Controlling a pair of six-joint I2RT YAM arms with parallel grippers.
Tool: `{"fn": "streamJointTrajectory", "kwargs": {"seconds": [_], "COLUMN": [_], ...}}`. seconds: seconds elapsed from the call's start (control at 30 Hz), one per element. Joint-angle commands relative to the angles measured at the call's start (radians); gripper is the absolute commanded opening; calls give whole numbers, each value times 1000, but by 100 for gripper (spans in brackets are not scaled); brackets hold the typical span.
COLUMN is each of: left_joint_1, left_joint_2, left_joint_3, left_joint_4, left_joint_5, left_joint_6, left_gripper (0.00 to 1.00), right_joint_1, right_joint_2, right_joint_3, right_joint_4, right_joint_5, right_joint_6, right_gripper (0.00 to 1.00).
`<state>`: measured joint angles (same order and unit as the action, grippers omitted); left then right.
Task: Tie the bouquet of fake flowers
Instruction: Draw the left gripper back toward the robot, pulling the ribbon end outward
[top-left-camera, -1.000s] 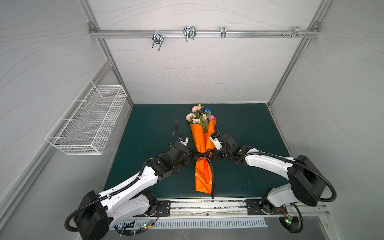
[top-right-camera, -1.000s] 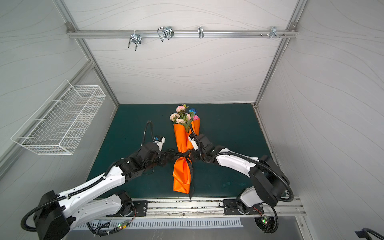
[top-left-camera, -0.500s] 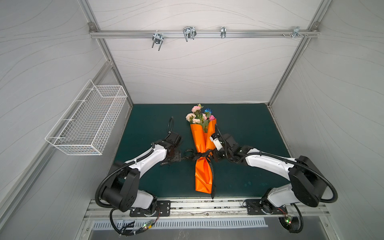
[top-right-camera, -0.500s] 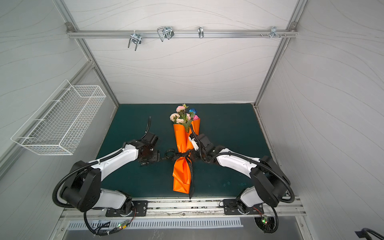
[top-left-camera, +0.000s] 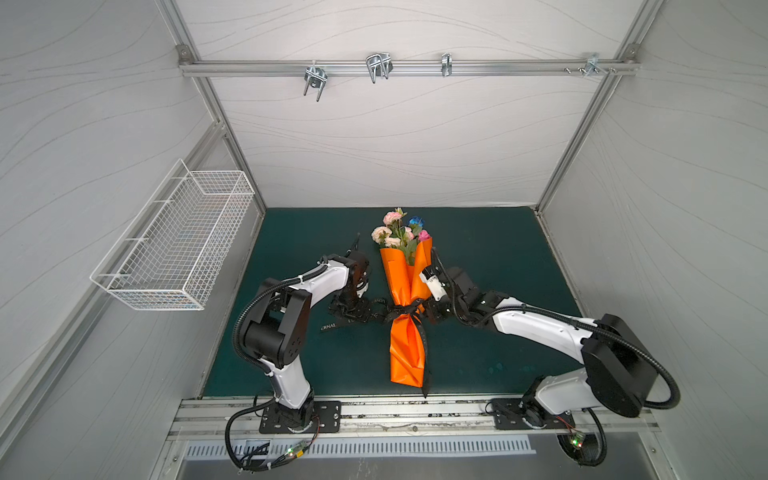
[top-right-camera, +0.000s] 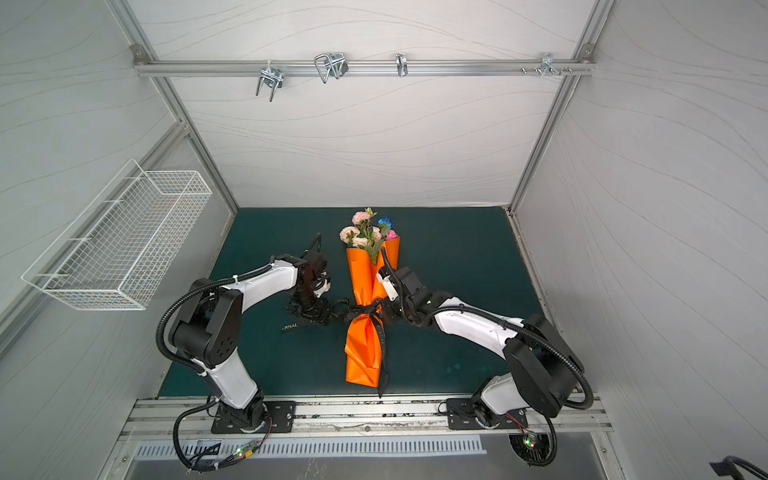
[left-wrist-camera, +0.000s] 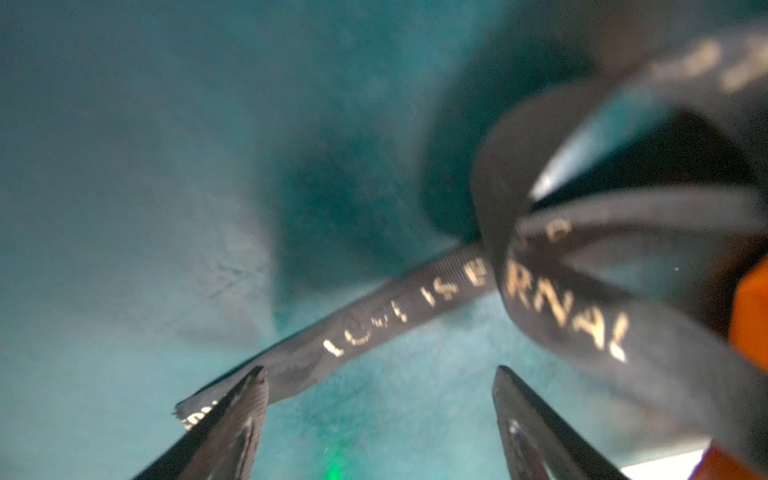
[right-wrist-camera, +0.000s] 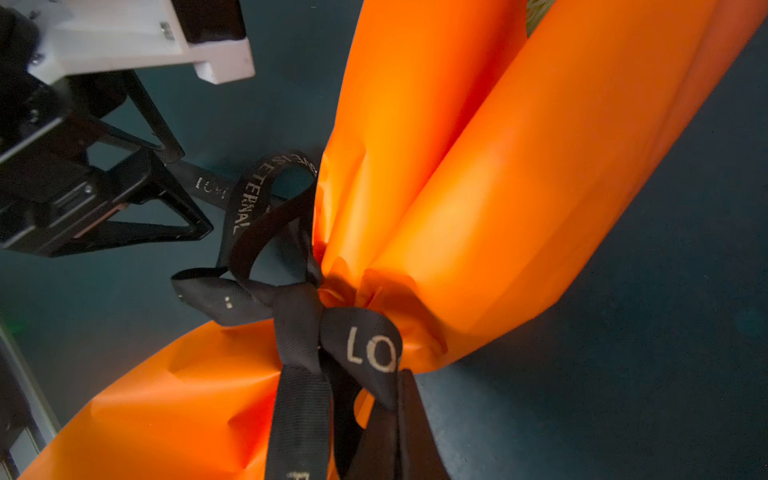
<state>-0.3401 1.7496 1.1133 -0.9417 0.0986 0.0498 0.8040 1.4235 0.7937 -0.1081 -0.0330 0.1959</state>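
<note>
Bouquet of fake flowers (top-left-camera: 400, 235) lies flat on the green mat (top-left-camera: 498, 257), along the 12-to-6 line in both top views. Its pink, cream and blue blooms are at the 12 o'clock end. The stems are hidden in orange wrapping paper (top-left-camera: 405, 282) that runs down toward 6 o'clock. A black ribbon (top-left-camera: 402, 311) with pale lettering is knotted round the paper's pinched waist.

My left gripper (top-left-camera: 354, 311) sits low at 9 o'clock of that knot, near it but apart from the paper. Its jaws are spread wide and grasp nothing; in the left wrist view a loose tail of the ribbon lies on the mat just past one fingertip.

My right gripper (top-left-camera: 430, 313) is at 3 o'clock of the knot, close against the paper. Its jaws are pressed together on a loop of the ribbon beside the knot.

The blooms lie toward 1 o'clock from my left gripper and 11 o'clock from my right, well apart from both.
</note>
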Motion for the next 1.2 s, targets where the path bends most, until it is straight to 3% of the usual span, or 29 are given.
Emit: {"fn": "streamJointTrajectory", "kwargs": {"seconds": [0.0,0.07,0.2,0.33,0.5,0.53,0.57,0.6,0.63,0.83,0.97,1.17], "left_joint_1": [33,40,59,59,59,59,58,58,59,58,58,64], "left_joint_2": [-26,-34,-39,-6,75,89,99,117,134,136,131,78], "left_joint_3": [34,21,-11,-52,-35,-40,-45,-49,-40,-42,-30,-26], "left_joint_4": [-72,-21,43,80,20,13,15,16,2,-11,-24,-56], "left_joint_5": [-30,-116,-68,-150,-158,-158,-164,-186,-189,-226,-239,-302], "left_joint_6": [203,250,338,353,367,366,362,352,341,318,315,316], "left_gripper": [86,86,85,83,78,72,57,34,29,27,1,0], "right_joint_1": [5,4,5,5,5,6,5,5,5,5,5,3], "right_joint_2": [-33,-34,-32,-43,-37,-38,-38,-38,-39,-39,-42,-79], "right_joint_3": [-8,-11,-6,-8,-5,-8,-9,-10,-10,-15,-13,-29], "right_joint_4": [-5,-1,-8,-9,-12,-10,-9,-7,-6,-4,-3,-4], "right_joint_5": [-15,-16,-1,12,21,22,23,25,27,34,45,116], "right_joint_6": [10,11,7,2,2,2,4,4,6,9,10,35], "right_gripper": [0,0,0,0,0,0,0,0,0,0,0,0]}}
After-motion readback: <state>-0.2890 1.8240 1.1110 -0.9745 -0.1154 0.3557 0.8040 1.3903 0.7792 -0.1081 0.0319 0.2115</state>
